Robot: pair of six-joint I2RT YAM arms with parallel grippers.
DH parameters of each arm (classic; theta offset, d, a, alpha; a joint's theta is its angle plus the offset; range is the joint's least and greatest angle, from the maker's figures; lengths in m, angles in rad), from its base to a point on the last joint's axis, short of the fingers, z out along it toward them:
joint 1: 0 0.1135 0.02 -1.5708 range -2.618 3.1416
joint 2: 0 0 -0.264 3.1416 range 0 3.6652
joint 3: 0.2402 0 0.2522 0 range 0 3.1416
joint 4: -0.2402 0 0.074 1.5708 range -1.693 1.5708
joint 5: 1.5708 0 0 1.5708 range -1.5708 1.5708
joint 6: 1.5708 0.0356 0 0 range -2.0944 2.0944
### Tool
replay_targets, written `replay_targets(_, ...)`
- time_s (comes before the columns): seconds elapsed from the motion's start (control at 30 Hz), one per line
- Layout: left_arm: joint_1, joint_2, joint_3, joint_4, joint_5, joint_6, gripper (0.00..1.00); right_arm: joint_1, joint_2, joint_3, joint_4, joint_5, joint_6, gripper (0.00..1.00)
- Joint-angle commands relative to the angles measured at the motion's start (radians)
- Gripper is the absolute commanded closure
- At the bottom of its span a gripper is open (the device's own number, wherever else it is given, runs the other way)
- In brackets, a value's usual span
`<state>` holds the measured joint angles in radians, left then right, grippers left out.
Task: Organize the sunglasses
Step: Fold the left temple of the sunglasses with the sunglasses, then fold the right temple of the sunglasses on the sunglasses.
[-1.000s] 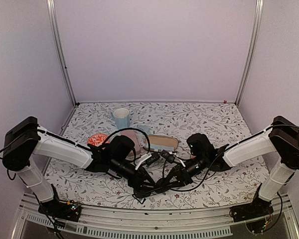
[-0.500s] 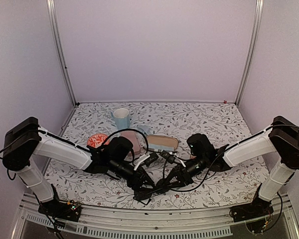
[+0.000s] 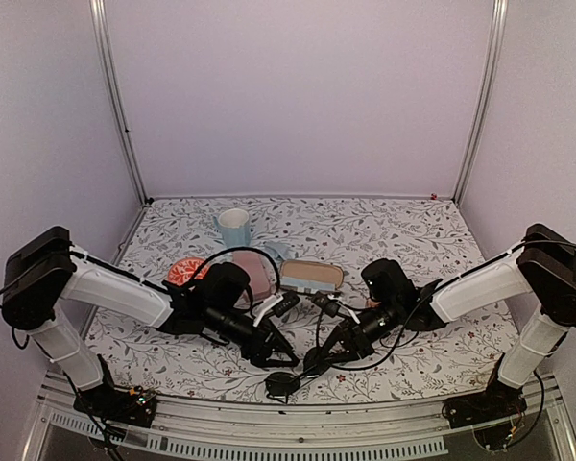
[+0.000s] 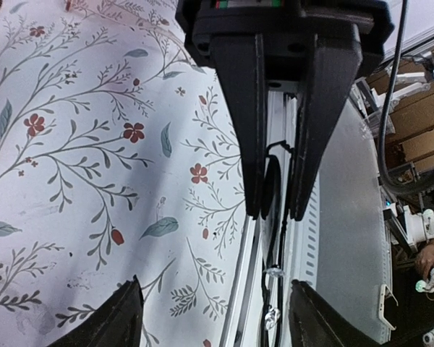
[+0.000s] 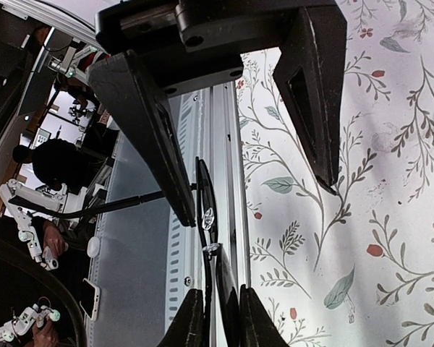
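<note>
Plainly, the right hand (image 5: 218, 295) pinches the black wire sunglasses (image 5: 206, 199) while the left hand (image 4: 213, 298) gapes wide, empty.

The left gripper (image 3: 275, 352) spreads its jaws wide and lets go of the black-framed sunglasses (image 3: 281, 384), so a gap now shows in the top view between its fingers and the frame. The sunglasses sit lower at bottom centre of that view than a second ago, now by the metal rail (image 3: 413, 411). Only the right gripper (image 3: 310, 365) pinches them, its jaws a shade narrower than before.
</note>
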<state>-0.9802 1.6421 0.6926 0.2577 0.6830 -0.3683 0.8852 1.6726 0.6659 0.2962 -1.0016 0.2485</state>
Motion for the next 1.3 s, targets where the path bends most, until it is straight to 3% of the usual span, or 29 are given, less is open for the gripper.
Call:
replay_targets(0.0, 0.02, -0.044, -0.026, 0.052, -0.023, 0.002, 0.29, -0.009, 0.004, -0.007, -0.002, -0.002, 0.004, 0.85)
replay_targets(0.5, 0.025, -0.282, -0.229, 0.173, -0.186, -0.046, 0.27, -0.098, 0.03, 0.015, 0.001, -0.005, 0.12, 0.84)
replay_targets(0.73, 0.014, -0.393, -0.334, 0.165, -0.197, -0.064, 0.27, -0.121, 0.042, 0.037, 0.004, -0.011, 0.168, 0.83)
replay_targets(1.27, -0.04, -0.251, -0.235, 0.08, -0.252, 0.015, 0.26, -0.121, 0.037, 0.056, 0.011, -0.035, 0.196, 0.83)
